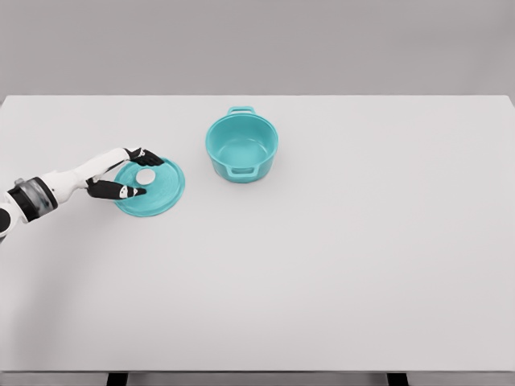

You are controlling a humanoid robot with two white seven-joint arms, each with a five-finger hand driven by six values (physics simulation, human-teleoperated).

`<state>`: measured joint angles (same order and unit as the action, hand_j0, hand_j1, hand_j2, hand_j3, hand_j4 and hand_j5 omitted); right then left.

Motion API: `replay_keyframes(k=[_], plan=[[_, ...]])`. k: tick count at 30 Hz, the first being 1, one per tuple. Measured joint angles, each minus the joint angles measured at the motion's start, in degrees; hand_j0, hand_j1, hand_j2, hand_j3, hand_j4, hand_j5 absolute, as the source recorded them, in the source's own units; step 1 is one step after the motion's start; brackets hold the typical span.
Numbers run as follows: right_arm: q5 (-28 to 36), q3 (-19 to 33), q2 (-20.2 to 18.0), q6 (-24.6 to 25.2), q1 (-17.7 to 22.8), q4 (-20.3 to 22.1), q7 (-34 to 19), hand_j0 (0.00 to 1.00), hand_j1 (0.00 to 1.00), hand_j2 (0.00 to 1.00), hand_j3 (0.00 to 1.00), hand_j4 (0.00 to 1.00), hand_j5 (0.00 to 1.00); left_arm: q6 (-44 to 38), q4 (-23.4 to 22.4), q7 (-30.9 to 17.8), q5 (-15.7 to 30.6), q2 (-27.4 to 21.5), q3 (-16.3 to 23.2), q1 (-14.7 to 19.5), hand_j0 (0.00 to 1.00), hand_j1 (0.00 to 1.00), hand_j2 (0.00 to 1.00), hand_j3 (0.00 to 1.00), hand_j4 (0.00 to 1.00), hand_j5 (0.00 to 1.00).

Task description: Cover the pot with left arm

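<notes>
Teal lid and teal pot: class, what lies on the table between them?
Nothing: in the head view, only bare white table separates the lid from the pot. The left hand is at the lid's knob.

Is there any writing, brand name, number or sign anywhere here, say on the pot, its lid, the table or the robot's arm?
None: no text, number or sign can be read in the head view.
The teal pot is plain.
The teal lid with its pale knob carries no mark.
The white table is blank.
The left hand, its fingers around the knob, shows only white and black parts, no label.
</notes>
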<state>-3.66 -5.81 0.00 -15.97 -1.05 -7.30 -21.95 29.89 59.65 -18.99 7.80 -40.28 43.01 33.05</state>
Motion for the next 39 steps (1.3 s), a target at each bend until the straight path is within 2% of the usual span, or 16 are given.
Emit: replay_keyframes(k=[3,6,15,31,39], plan=[[0.0,0.0,0.0,0.0,0.1,0.0,0.0,1.00,1.00,1.00,1.00,1.00,1.00,0.0,0.0,0.1,0.0,0.0,0.3,-0.2,0.53,0.53,0.53,0.53,0.53,0.53],[0.0,0.0,0.0,0.0,0.0,0.0,0.0,1.00,1.00,1.00,1.00,1.00,1.00,-0.2,0.1,0.5,0.7,-0.1,0.8,-0.2,0.49,0.49,0.49,0.49,0.49,0.49],[0.0,0.0,0.0,0.0,0.0,0.0,0.0,1.00,1.00,1.00,1.00,1.00,1.00,0.0,0.2,0.5,0.4,0.1,1.3,0.0,0.49,0.49,0.49,0.49,0.49,0.49],[0.0,0.0,0.0,0.0,0.0,0.0,0.0,1.00,1.00,1.00,1.00,1.00,1.00,0.2,1.2,-0.3,0.0,2.1,1.4,6.6,0.50,0.50,0.50,0.50,0.50,0.50],[0.0,0.0,0.0,0.0,0.0,0.0,0.0,1.00,1.00,1.00,1.00,1.00,1.00,0.2,1.2,-0.2,0.2,2.3,1.3,6.6,0.50,0.50,0.50,0.50,0.50,0.50]])
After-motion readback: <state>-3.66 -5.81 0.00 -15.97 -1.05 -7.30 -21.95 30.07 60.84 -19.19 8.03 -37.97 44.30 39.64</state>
